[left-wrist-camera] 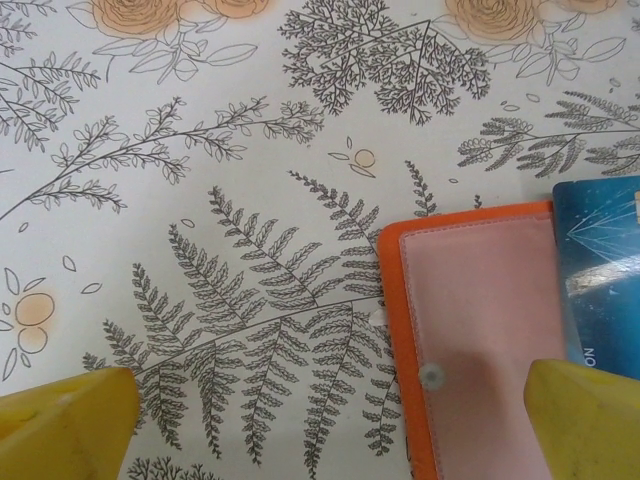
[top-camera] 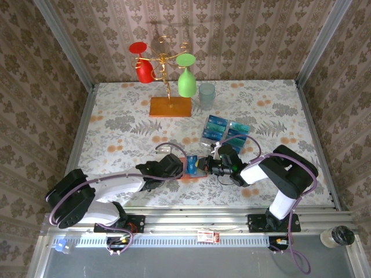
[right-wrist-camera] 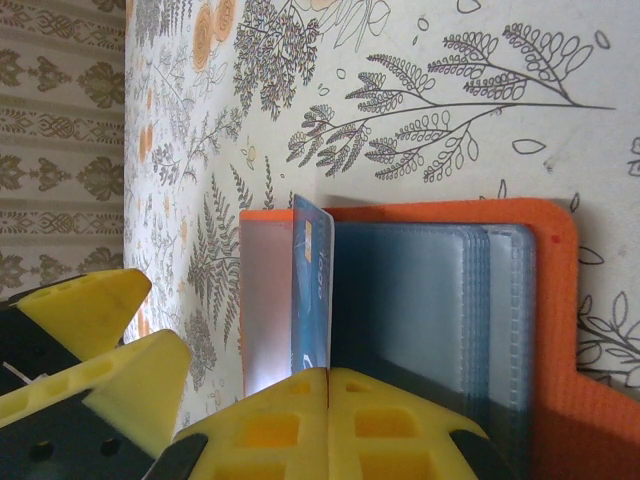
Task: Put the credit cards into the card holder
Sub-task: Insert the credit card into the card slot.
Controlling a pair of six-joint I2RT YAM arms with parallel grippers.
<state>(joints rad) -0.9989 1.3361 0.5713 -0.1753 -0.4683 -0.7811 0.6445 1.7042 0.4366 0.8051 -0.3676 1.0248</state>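
The orange card holder (top-camera: 189,175) lies open on the floral table between both grippers. In the right wrist view its bluish clear sleeves (right-wrist-camera: 430,300) lie over the orange cover (right-wrist-camera: 560,330). My right gripper (right-wrist-camera: 328,375) is shut on a blue credit card (right-wrist-camera: 312,290), which slants face up over the holder beside the sleeves. My left gripper (left-wrist-camera: 325,420) is open at the holder's left edge (left-wrist-camera: 395,300), one yellow finger (left-wrist-camera: 585,415) over the pink flap (left-wrist-camera: 480,320). The held card (left-wrist-camera: 600,270) shows at the right. More teal credit cards (top-camera: 217,127) lie behind.
A wooden stand (top-camera: 170,107) with a red and a green glass hanging from it sits at the back, a clear cup (top-camera: 206,95) beside it. Patterned walls close in the table on three sides. A lidded cup (top-camera: 339,236) stands off the table, front right.
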